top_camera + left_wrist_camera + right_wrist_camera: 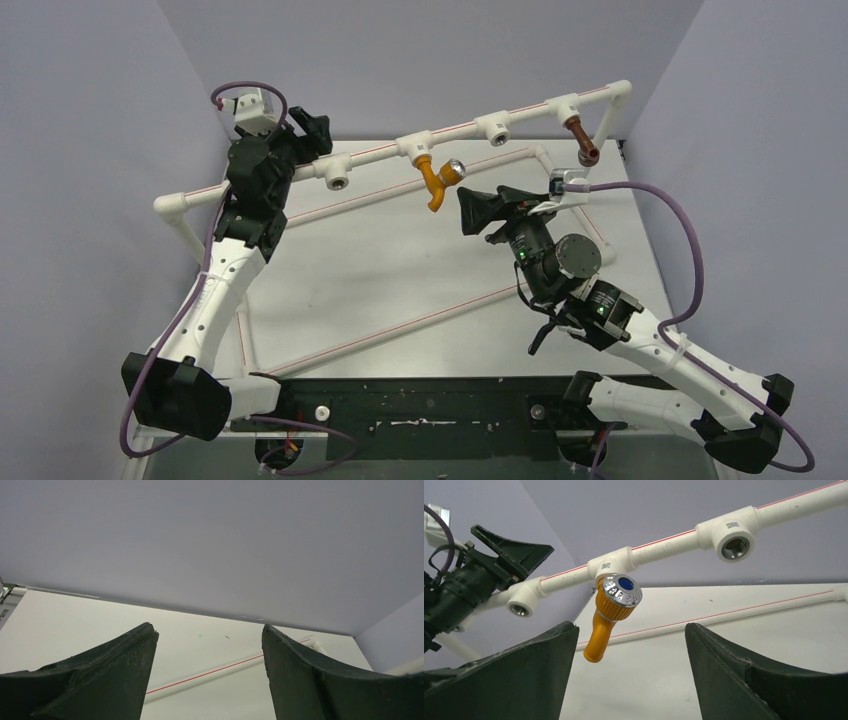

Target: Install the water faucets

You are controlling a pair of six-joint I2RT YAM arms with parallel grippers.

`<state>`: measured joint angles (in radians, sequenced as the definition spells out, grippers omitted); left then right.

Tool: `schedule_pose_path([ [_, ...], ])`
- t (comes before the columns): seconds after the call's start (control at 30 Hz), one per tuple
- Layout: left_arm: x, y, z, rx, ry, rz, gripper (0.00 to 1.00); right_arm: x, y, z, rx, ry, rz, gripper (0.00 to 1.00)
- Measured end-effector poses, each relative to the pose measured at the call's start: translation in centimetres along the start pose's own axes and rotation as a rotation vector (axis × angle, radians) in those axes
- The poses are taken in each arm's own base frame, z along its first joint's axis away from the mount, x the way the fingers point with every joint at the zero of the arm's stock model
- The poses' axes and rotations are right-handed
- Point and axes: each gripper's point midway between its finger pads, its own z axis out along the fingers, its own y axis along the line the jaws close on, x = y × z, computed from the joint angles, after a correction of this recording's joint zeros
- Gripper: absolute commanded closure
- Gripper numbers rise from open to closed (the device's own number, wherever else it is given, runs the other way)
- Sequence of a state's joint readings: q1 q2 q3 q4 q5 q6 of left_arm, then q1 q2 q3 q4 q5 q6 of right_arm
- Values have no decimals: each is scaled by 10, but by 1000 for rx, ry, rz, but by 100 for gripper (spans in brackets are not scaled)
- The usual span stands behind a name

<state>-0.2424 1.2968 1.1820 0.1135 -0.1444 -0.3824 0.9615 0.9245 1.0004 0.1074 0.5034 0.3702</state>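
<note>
Orange-yellow bent tap fitting with silver end (611,611) hangs from a middle tee (415,147) of the white pipe frame (520,120); dark reddish-brown tap fitting (581,140) hangs near its right corner. Right gripper (466,212) gapes empty just before the orange one, which looks seated; left gripper (207,630) gapes empty at the frame's left

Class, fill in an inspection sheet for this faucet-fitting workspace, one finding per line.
Surface: white tabletop carrying a white plastic pipe frame.
Job's things: orange-yellow bent-spout faucet with silver end hangs from a middle tee; dark reddish-brown faucet sits in the right tee.
Clutter: nothing seen.
Grippers: left gripper open, empty; right gripper open, facing the orange faucet, not touching.
Cables: purple cables, one looping at each side.
Surroundings: plain lilac-grey walls.
</note>
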Motion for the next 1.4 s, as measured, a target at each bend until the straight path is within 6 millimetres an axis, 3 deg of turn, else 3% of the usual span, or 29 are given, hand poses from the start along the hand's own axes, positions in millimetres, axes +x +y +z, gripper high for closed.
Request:
schedule_pose_path([
  [0.23,0,0,0,0,0,0,26,7,4,3,-27,26,-69,21],
  [0.53,0,0,0,1,0,0,26,54,10,30,17,107,75,24],
  [0.8,0,0,0,0,0,0,26,76,11,47,60,126,212,32],
  [1.13,0,0,0,0,0,0,26,74,17,61,67,85,378,40],
  [1.4,0,0,0,-1,0,0,26,74,26,68,47,65,481,61],
])
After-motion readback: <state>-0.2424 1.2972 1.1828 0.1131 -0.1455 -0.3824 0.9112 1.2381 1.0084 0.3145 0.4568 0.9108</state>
